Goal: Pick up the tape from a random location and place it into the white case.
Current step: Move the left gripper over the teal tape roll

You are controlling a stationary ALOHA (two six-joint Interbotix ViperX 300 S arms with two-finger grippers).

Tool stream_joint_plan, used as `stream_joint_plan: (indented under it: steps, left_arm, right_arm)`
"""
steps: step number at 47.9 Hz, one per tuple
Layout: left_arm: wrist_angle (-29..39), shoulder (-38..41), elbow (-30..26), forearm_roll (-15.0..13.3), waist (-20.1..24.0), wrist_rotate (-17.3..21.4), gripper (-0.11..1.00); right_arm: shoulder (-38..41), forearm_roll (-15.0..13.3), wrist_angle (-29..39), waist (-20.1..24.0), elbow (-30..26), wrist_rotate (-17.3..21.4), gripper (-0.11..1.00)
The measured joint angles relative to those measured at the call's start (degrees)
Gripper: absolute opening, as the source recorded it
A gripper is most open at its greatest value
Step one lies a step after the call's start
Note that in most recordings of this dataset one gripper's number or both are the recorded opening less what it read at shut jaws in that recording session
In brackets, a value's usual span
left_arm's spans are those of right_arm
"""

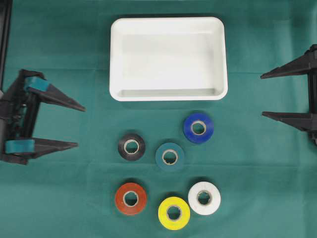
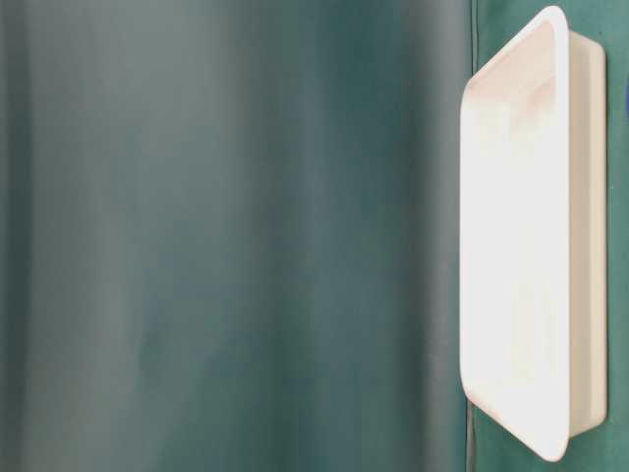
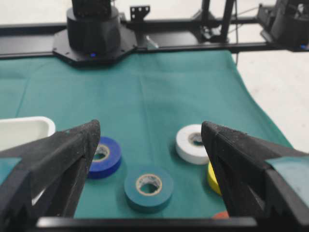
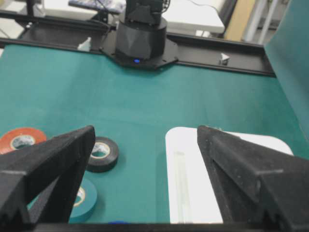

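Six colourful rolls of plastic tape (image 1: 170, 156) sit on the green cloth, shallow white rectangular plastic case (image 1: 168, 25) empty. Left gripper (image 1: 78, 125) and right gripper (image 1: 262, 95) gape wide, holding nothing, so nothing's done.

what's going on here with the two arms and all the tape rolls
Nothing is being handled yet. Both the left gripper and the right gripper are open with nothing between their fingers, out at the sides of the green cloth. Six rolls of tape, black, teal, blue, red-orange, yellow and white, lie flat on the cloth. The shallow white rectangular plastic case beyond them holds no tape.
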Motion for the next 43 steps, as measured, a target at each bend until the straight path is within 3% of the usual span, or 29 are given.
stream_joint_plan:
  steps: [43]
  left_arm:
    - [-3.6, 28.3, -21.7, 0.0, -0.2, 0.4, 0.99]
  right_arm:
    - [0.5, 0.0, 0.0, 0.0, 0.0, -0.1, 0.91]
